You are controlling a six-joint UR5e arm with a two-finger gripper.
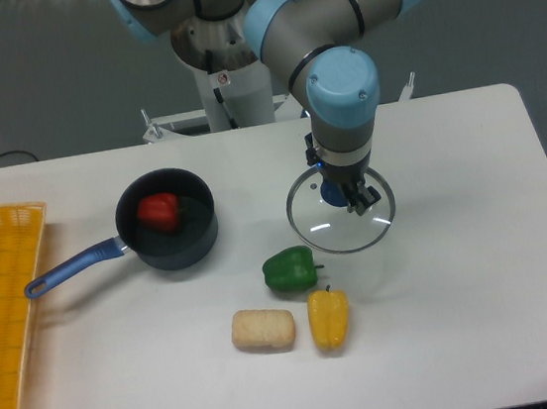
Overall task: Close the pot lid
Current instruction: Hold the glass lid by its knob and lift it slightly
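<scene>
The pot (pixel 170 237), dark navy with a long blue handle (pixel 72 268), stands left of centre on the white table with a red pepper (pixel 159 210) inside it. Well to its right is the lid (pixel 344 231), a clear glass disc with a metal rim and a blue knob (pixel 331 194). My gripper (pixel 345 196) comes straight down onto the knob and its dark fingers (pixel 359 200) are closed around it. A faint shadow shows under the lid's lower right rim. The pot is uncovered.
A green pepper (pixel 290 269), a yellow pepper (pixel 328 318) and a beige bread-like block (pixel 263 329) lie in front of the lid. A yellow basket (pixel 2 308) sits at the left edge. The arm's base (pixel 228 80) rises at the back.
</scene>
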